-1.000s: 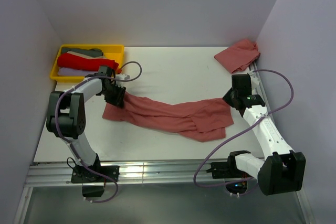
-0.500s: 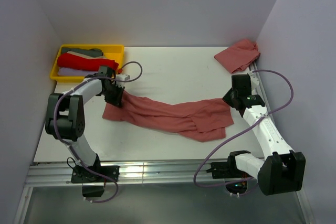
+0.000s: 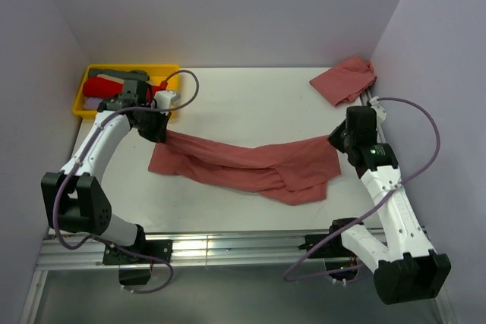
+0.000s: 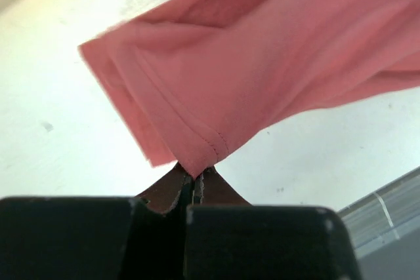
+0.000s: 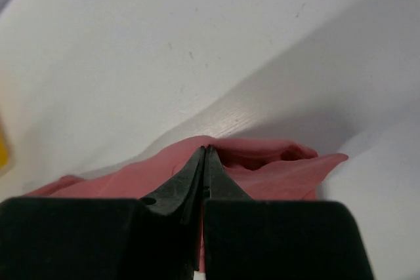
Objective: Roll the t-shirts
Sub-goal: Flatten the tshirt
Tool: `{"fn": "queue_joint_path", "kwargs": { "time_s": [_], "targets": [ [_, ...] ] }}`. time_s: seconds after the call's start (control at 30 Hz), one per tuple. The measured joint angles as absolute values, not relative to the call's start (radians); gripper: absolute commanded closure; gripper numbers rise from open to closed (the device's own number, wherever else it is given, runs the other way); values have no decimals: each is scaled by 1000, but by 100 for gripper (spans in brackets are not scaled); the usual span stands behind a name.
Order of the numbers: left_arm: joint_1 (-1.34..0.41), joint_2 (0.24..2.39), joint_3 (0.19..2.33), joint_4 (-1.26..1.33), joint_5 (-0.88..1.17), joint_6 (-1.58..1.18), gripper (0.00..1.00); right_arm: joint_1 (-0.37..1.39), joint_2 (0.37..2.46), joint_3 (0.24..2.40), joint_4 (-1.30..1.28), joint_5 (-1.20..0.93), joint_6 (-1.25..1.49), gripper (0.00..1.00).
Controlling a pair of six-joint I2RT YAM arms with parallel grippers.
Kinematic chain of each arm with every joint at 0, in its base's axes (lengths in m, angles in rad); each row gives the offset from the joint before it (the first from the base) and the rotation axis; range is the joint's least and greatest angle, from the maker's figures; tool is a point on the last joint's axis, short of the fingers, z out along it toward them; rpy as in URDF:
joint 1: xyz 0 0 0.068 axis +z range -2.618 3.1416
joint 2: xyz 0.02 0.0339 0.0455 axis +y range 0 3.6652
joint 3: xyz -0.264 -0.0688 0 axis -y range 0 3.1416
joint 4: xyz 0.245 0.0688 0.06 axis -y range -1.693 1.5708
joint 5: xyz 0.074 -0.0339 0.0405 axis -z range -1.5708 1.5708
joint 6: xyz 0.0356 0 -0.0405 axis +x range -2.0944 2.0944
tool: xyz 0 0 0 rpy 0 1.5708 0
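A salmon-red t-shirt (image 3: 250, 165) hangs stretched across the table's middle between both grippers. My left gripper (image 3: 157, 133) is shut on its left hem corner, seen in the left wrist view (image 4: 197, 155), and holds it above the table. My right gripper (image 3: 339, 140) is shut on the shirt's right end, seen in the right wrist view (image 5: 262, 175). A second salmon-red t-shirt (image 3: 345, 79) lies crumpled at the far right corner. Bright red, grey and lavender shirts (image 3: 114, 87) lie in the yellow tray.
The yellow tray (image 3: 170, 73) stands at the far left corner, just behind the left arm. Grey walls close in on both sides and the back. A metal rail (image 3: 228, 246) runs along the near edge.
Both grippers have lifted. The left arm swung up toward the tray; the right arm rose.
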State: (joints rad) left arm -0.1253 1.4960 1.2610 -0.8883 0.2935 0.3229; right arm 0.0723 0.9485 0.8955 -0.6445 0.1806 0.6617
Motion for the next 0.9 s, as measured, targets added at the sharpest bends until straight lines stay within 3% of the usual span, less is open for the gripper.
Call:
{"fn": "queue_joint_path", "kwargs": {
  "time_s": [0.5, 0.7, 0.9],
  "targets": [
    [-27, 1257, 1627, -1139, 339, 356, 100, 58, 706, 1299, -820, 114, 662, 100],
    [-27, 1262, 1576, -1204, 370, 413, 100, 56, 710, 1338, -856, 124, 659, 100],
    [-27, 1386, 1393, -1242, 418, 499, 100, 56, 754, 1209, -850, 126, 659, 100]
  ]
}}
